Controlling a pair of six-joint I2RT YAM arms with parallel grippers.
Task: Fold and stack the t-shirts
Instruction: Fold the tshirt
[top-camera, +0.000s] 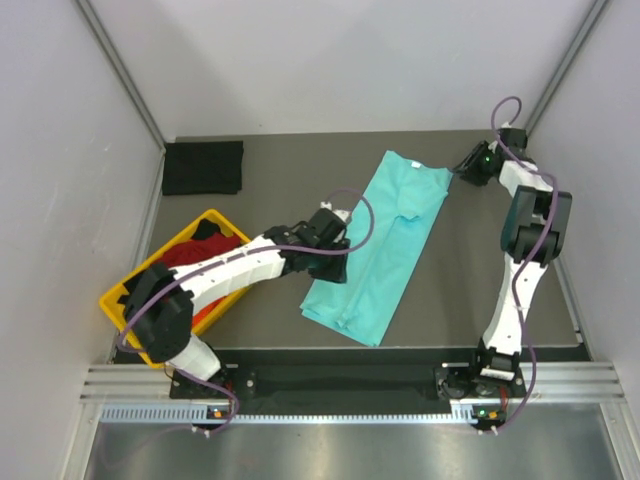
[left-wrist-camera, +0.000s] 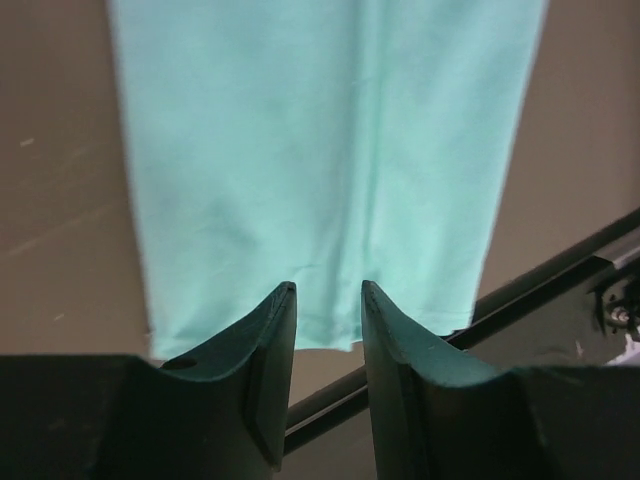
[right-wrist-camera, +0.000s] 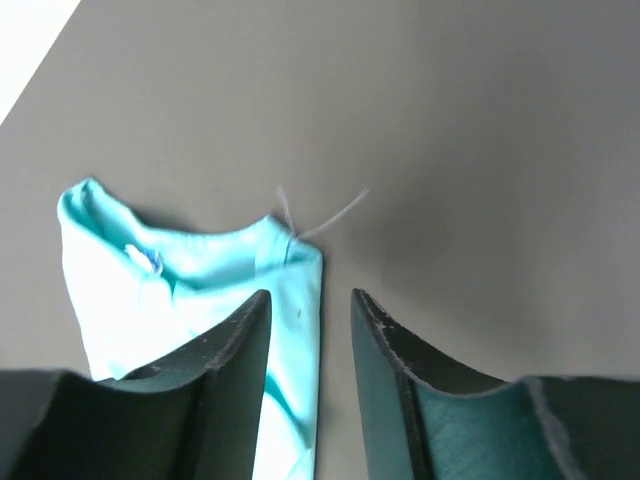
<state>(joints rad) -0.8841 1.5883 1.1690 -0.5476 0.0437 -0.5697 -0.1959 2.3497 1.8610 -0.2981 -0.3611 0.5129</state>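
A mint-teal t-shirt (top-camera: 385, 240), folded lengthwise into a long strip, lies diagonally on the dark table. My left gripper (top-camera: 335, 262) hovers at the strip's near left edge. In the left wrist view it (left-wrist-camera: 328, 285) is open and empty above the shirt's hem (left-wrist-camera: 320, 150). My right gripper (top-camera: 468, 165) is at the strip's far right corner. In the right wrist view it (right-wrist-camera: 310, 293) is open, with the collar corner (right-wrist-camera: 200, 270) under its left finger. A folded black t-shirt (top-camera: 203, 167) lies at the back left. Red (top-camera: 190, 250), black (top-camera: 208, 230) and orange (top-camera: 205, 312) shirts lie in the tray.
A yellow plastic tray (top-camera: 118, 297) stands at the near left, under my left arm. Grey walls close the table on the left, back and right. A metal rail (top-camera: 350, 380) runs along the near edge and also shows in the left wrist view (left-wrist-camera: 560, 270).
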